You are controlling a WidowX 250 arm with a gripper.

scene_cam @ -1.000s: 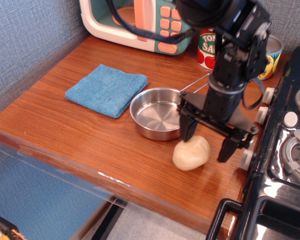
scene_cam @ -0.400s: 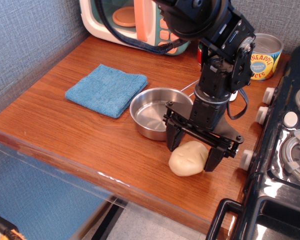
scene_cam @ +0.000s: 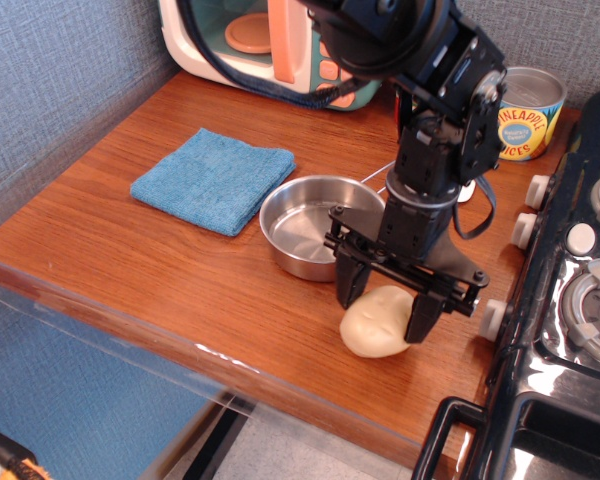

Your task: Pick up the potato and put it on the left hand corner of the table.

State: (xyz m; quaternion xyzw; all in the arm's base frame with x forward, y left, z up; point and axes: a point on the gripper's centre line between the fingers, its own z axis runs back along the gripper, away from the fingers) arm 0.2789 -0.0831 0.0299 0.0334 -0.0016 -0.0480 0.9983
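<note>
Reddish worktop (scene_cam: 160,270) carried the potato (scene_cam: 375,322); the hand (scene_cam: 385,308) had dropped and narrowed around it, fingers touching, so lifting seemed next.

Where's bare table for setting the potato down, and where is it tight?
Free: the table strip between the blue cloth and the front edge, out to the near-left corner. Tight: around the steel pan, the potato under the end effector, and by the stove.
</note>
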